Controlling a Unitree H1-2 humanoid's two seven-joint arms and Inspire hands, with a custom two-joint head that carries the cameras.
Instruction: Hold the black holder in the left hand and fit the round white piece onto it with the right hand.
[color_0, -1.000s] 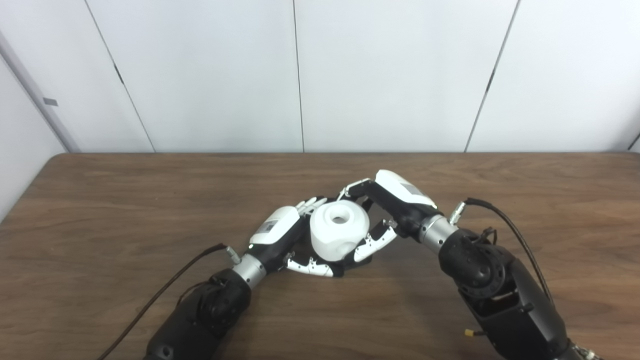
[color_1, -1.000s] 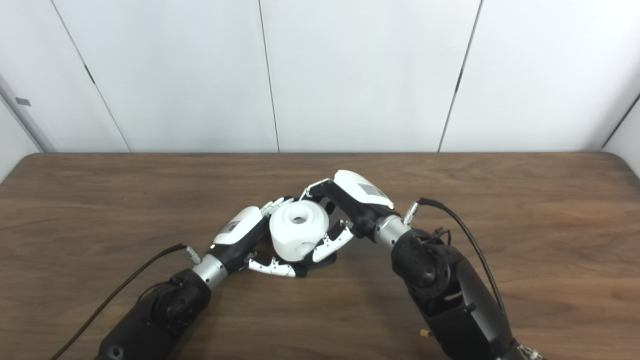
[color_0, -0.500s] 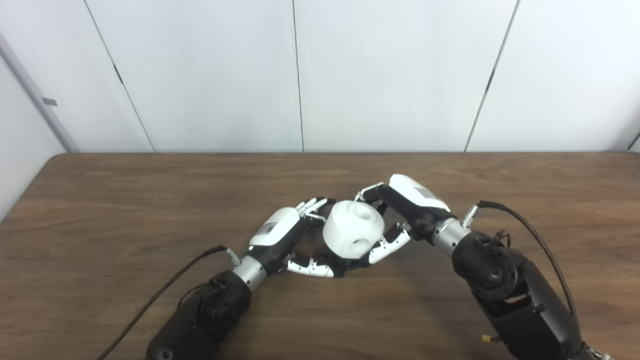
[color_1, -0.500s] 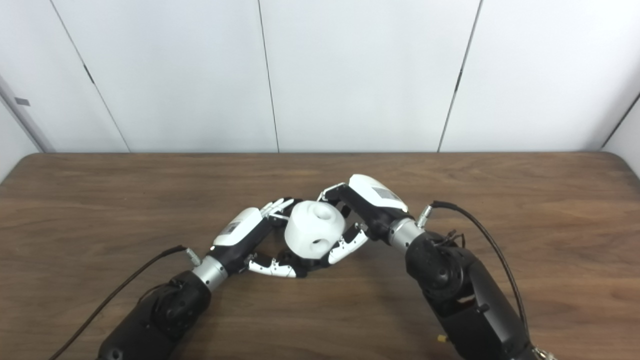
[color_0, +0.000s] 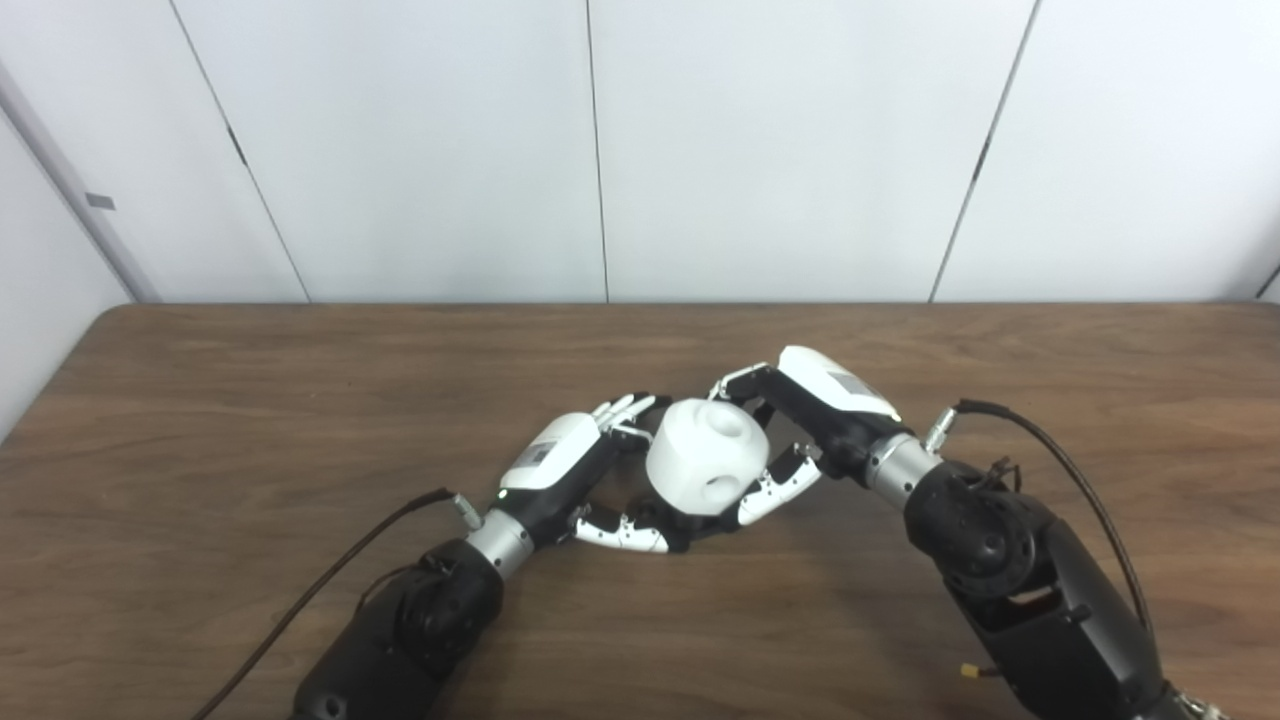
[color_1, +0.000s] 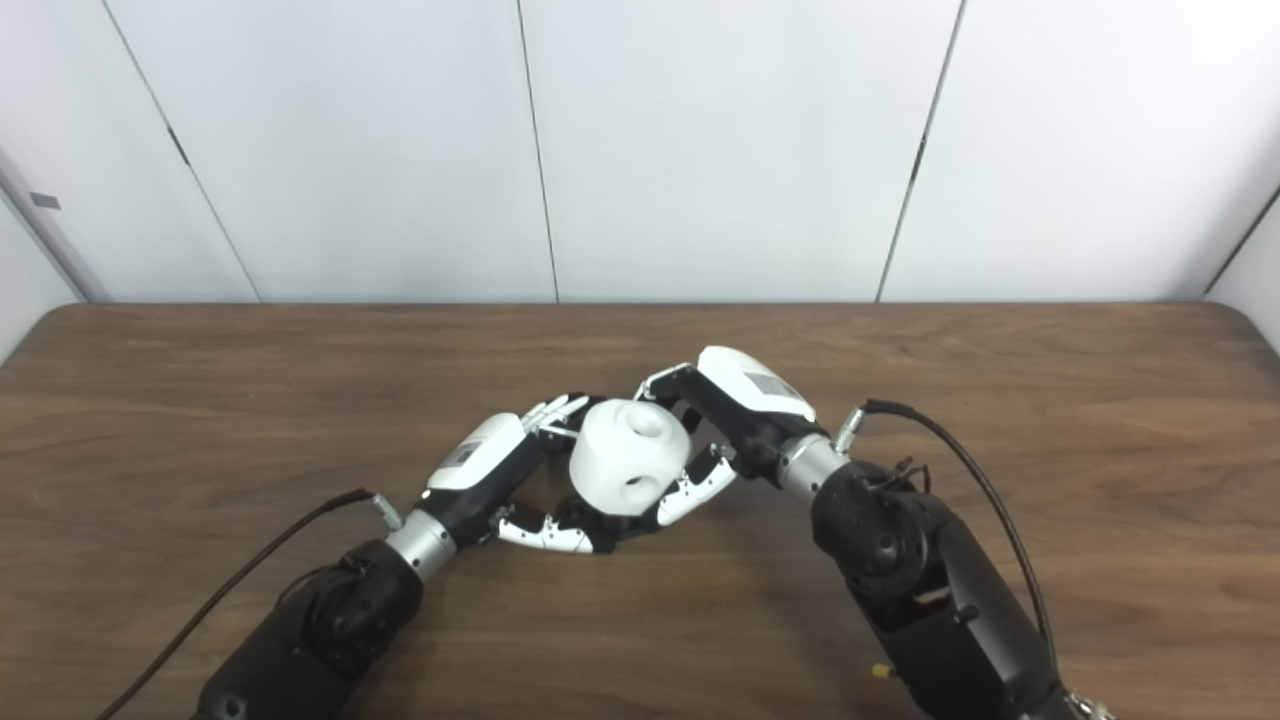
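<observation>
Wood-grain table (color_0: 250, 400) before white wall panels | your right hand (color_0: 800, 425) was clamped on the round white piece (color_0: 706, 468), fingers behind, thumb in front | your left hand (color_0: 575, 480) curled around the black holder (color_0: 668, 530), mostly hidden beneath | piece's top hole tilted up and right, touching the left fingertips (color_0: 622, 408)

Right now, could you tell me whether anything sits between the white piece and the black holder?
Nothing visible does. The white piece, held by the right hand, sits directly beside the left hand; the black holder is mostly hidden beneath.
</observation>
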